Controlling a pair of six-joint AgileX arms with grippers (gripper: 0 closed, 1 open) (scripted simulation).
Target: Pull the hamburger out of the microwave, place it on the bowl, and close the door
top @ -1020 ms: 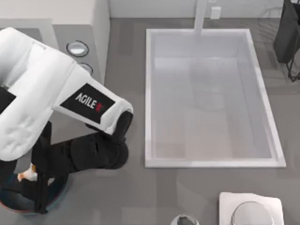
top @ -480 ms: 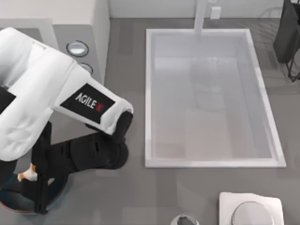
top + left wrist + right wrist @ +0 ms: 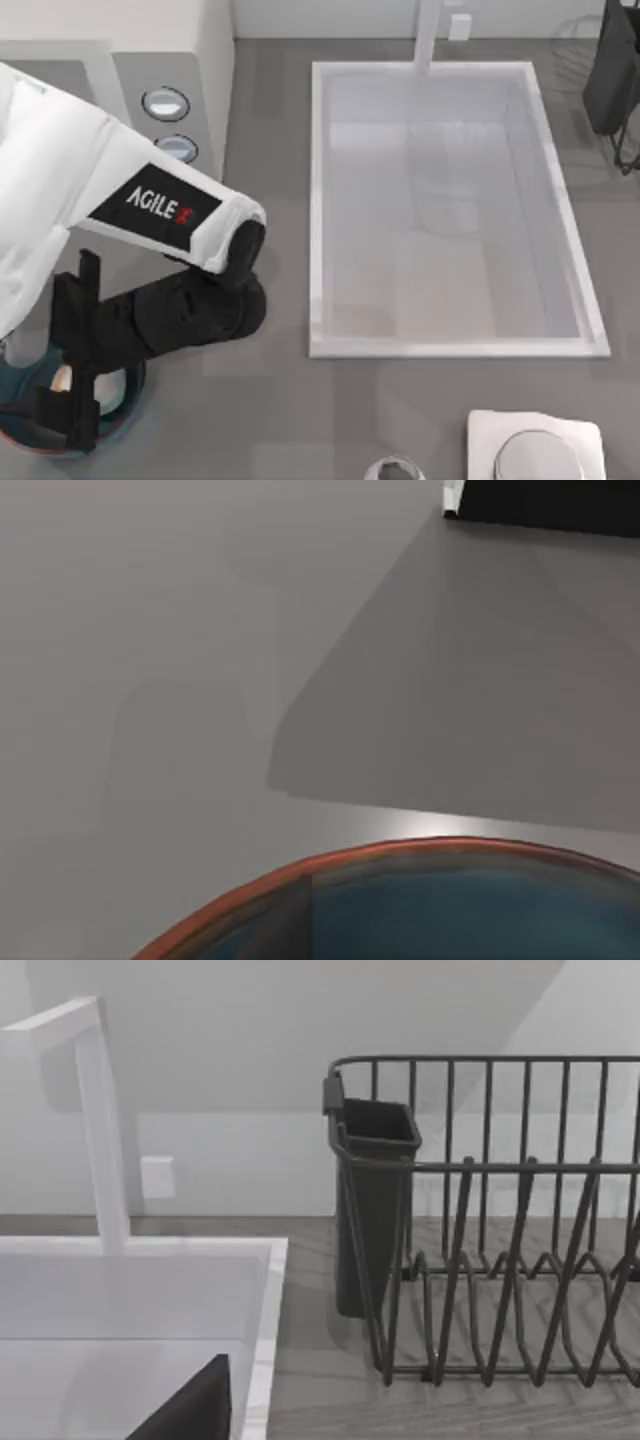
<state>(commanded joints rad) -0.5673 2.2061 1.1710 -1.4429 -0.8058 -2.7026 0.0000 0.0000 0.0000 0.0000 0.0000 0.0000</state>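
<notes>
Down at the near left corner of the grey table (image 3: 270,420), the left arm reaches over the round, shallow, dark teal-blue bowl with its thin reddish rim (image 3: 128,400); its black left pincer (image 3: 75,385) hangs above the bowl's middle, with dark finger bars running past either side of a small pale cream-white lump with an orange-brown patch, the hamburger (image 3: 62,378), which sits low inside the bowl; the pincer looks parted rather than clamped on it, though the arm hides much of the fingers, so I cannot tell for sure whether it grips; from the left wrist camera the bowl's reddish rim and blue inside (image 3: 420,900) curve across the grey table surface (image 3: 200,630). Behind the arm, at the far left, stands the boxy white-grey microwave (image 3: 215,60), its two round silver-blue knobs (image 3: 165,103) facing up in the top view; the door is hidden under the arm. A large white rectangular sink (image 3: 320,200) with a white faucet (image 3: 428,35) takes up the table's centre; a white square plate with a silver disc (image 3: 490,430) lies near the right front; a dark wire dish rack (image 3: 500,1260) with a dark cutlery cup (image 3: 372,1200) stands at the far right, seen close by the right wrist camera.
</notes>
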